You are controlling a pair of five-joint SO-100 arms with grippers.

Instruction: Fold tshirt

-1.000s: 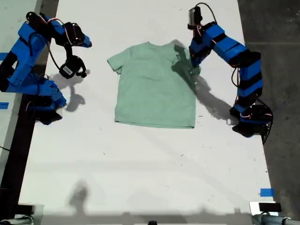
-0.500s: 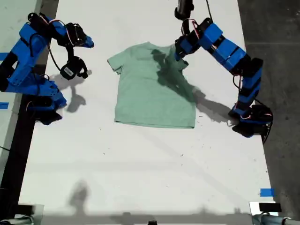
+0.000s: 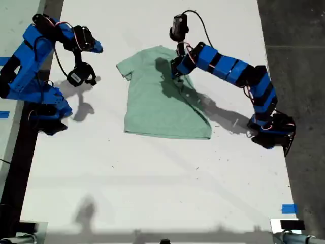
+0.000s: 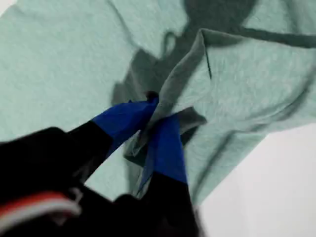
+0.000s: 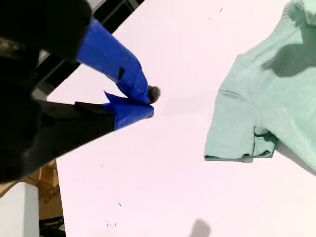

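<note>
The white counter [image 3: 152,173] is big and flat. The small pale green cloth tshirt [image 3: 157,107] lies near its far edge. My first pincer [image 4: 157,123] pinches the sleeve above the shirt's middle. My second pincer [image 5: 129,103] waits nearly closed, empty, beside the other sleeve.

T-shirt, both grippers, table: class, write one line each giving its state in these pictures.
tshirt: mostly flat, one sleeve side lifted and drawn over the body.
my first gripper: shut on a pinch of tshirt cloth.
my second gripper: nearly closed, holding nothing, off the shirt.
table: white, bearing the shirt.
</note>
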